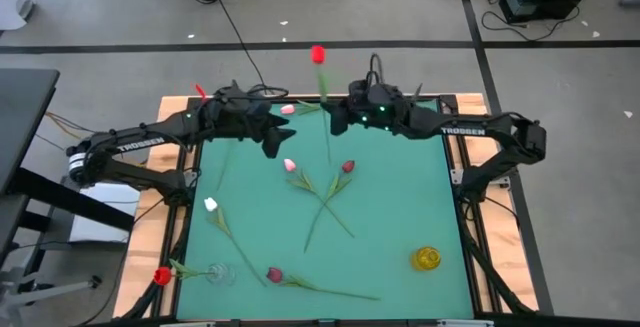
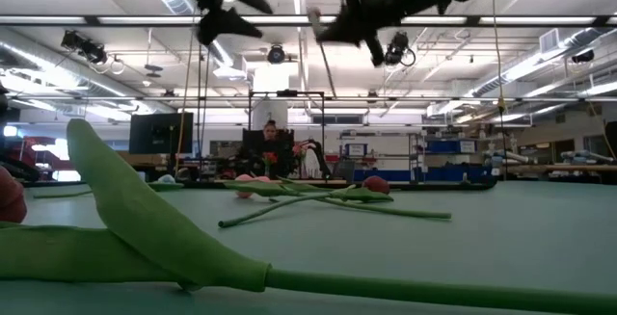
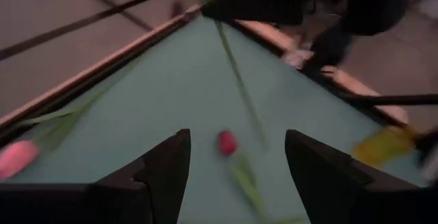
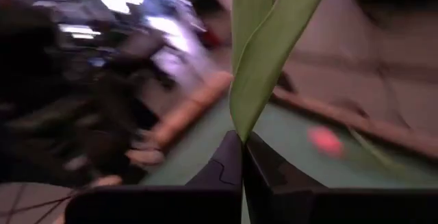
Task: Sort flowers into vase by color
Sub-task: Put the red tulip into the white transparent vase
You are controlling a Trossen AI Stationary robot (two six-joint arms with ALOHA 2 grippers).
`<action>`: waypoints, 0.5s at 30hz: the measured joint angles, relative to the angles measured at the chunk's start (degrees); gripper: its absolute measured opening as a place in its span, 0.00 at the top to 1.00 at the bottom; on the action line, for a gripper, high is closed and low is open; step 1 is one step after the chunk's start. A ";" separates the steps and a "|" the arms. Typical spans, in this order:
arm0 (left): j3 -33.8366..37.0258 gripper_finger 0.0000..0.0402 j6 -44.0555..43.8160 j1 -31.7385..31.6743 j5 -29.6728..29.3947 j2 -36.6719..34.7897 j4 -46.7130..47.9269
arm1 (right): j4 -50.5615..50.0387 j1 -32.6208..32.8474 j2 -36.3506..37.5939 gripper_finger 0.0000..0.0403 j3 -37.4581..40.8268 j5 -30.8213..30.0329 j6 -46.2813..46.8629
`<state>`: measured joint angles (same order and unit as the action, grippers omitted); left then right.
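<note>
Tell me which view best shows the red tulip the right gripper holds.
The high view: the red tulip shows whole, head to stem, in the right gripper. The right wrist view shows only its leaves, the left wrist view its stem, the low view a thin stem.

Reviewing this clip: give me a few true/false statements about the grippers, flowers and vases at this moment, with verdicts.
1. The right gripper is shut on the stem of the red tulip. True.
2. The left gripper holds a flower. False: its fingers are open and empty, above the mat.
3. The yellow vase has flowers in it. False: it shows none.
4. A red flower stands in the clear vase. True.
5. Two flowers lie crossed at mid-mat. True.
</note>
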<state>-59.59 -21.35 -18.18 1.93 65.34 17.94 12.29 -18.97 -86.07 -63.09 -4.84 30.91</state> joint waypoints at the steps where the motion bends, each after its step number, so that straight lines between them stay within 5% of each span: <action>1: -0.02 0.40 0.50 0.52 1.10 0.70 -2.64 | 3.43 0.82 0.21 0.99 0.00 1.34 -2.67; 7: 0.03 0.40 6.72 3.14 1.63 2.76 -13.44 | 16.77 4.16 0.90 0.98 -0.02 7.65 -8.43; 15: -0.02 0.40 8.17 4.70 2.14 2.96 -24.16 | 19.05 6.27 1.23 0.98 -0.04 10.87 -13.72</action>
<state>-59.61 -13.19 -13.48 4.07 68.29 -6.22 31.34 -12.70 -84.84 -63.13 6.03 17.19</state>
